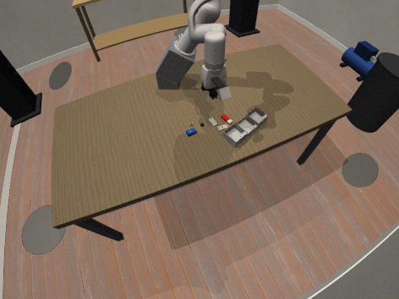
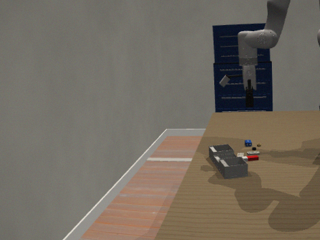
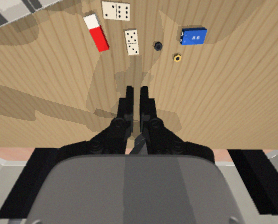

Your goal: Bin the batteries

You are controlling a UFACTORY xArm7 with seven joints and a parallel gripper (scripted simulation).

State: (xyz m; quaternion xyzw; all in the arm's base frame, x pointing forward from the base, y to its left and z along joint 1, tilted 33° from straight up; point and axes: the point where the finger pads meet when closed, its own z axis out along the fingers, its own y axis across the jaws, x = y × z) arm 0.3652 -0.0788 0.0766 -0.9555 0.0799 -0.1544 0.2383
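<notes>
Claw: the claw (image 3: 136, 95) hangs above the table (image 1: 127, 149), pointing down, its two black fingers drawn almost together with only a thin slit between them; nothing sits in that slit and nothing touches it.
Claw position: in the exterior view the claw (image 2: 249, 100) is well above the table top, apart from every object; in the top view the claw (image 1: 214, 93) is on the arm's side of the small objects.
Bins: a grey row of joined bins (image 1: 246, 127) stands on the table just beside the small objects; in the top view three open compartments show, and their floors look bare. No letter mark can be read on them at this size.
Battery: the blue battery (image 3: 193, 36), a small rectangular block, lies flat on the table at the far end of the cluster from the bins, outside every compartment.
Red-and-white block: a red-and-white block (image 3: 96, 33) lies on the table nearest the bins.
Dominoes: two white dominoes (image 3: 132, 41) lie flat between the red-and-white block and the battery, one closer to the bins than the other.
Small parts: a black round piece (image 3: 158, 45) and a yellowish ring (image 3: 177, 57) lie near the battery, apart from each other.
</notes>
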